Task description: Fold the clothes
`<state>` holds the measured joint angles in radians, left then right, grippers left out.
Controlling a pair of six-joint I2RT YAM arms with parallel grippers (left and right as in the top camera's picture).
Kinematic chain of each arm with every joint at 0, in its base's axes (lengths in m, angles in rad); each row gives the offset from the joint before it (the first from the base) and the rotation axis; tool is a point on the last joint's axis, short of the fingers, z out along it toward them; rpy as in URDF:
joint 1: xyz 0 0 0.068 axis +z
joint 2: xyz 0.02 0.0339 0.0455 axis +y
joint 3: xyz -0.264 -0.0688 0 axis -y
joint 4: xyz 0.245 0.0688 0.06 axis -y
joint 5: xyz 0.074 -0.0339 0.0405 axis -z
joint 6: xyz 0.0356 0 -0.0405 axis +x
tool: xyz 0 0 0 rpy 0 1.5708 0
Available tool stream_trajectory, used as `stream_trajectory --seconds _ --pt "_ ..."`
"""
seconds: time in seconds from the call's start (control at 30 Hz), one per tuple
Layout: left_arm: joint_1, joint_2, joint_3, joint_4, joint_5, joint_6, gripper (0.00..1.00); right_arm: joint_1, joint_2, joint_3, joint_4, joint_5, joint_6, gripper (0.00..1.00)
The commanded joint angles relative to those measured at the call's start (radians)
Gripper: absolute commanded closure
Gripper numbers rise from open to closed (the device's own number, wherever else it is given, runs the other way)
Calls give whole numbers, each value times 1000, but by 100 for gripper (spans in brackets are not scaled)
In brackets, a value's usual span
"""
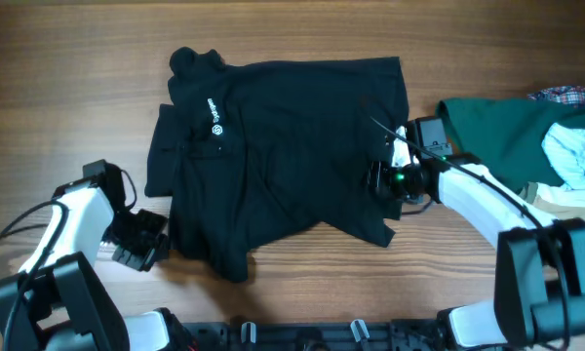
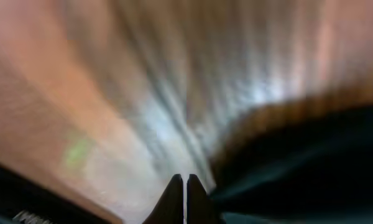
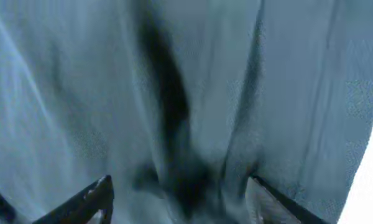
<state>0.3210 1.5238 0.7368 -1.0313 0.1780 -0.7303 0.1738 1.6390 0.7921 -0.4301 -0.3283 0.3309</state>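
Note:
The clothes, a black polo shirt point(image 1: 283, 146), lie spread on the wooden table with the collar at the upper left and a small white logo point(image 1: 214, 112) on the chest. My left gripper point(image 1: 141, 244) is moving just over the wood just off the shirt's lower left edge. In the left wrist view it point(image 2: 184, 182) is shut with nothing between the fingers, and black fabric point(image 2: 311, 162) lies to the right. My right gripper point(image 1: 385, 180) sits over the shirt's right edge. In the right wrist view its jaws point(image 3: 179, 183) stand wide apart over a wrinkled ridge of the fabric point(image 3: 174, 124).
A dark green garment point(image 1: 507, 132) lies at the right, with a pale blue and white garment point(image 1: 575, 156) on it and a plaid cloth point(image 1: 570, 95) behind. Bare wooden table point(image 1: 68, 97) surrounds the shirt on the left and far side.

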Motion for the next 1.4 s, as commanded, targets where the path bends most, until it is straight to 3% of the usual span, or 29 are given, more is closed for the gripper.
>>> stream_trajectory --seconds 0.0,0.03,0.2,0.4,0.7,0.9,1.17,1.23,1.33,1.37 --pt "-71 -22 -6 19 50 55 96 5 55 -13 31 14 29 61" --pt "-98 -22 -6 33 50 66 96 5 51 -13 42 13 28 77" --pt "-201 -23 -6 71 49 69 96 5 18 0 48 10 9 95" --pt "-228 -23 -6 109 49 73 96 2 -41 48 0 61 10 96" --pt "-228 -23 -6 127 37 98 96 -13 -95 105 -32 369 -16 96" --pt "-228 -23 -6 126 38 99 96 -32 -93 105 98 322 -119 96" --pt "-241 -167 -1 122 201 203 96 -32 -93 105 43 212 -119 96" --pt "-267 -222 -1 119 216 199 89 -32 -93 105 36 212 -118 96" --pt "-321 -269 -1 120 214 156 56 -32 -93 105 19 212 -118 96" --pt "-338 -266 -4 124 209 137 63 -32 -93 105 18 212 -118 96"
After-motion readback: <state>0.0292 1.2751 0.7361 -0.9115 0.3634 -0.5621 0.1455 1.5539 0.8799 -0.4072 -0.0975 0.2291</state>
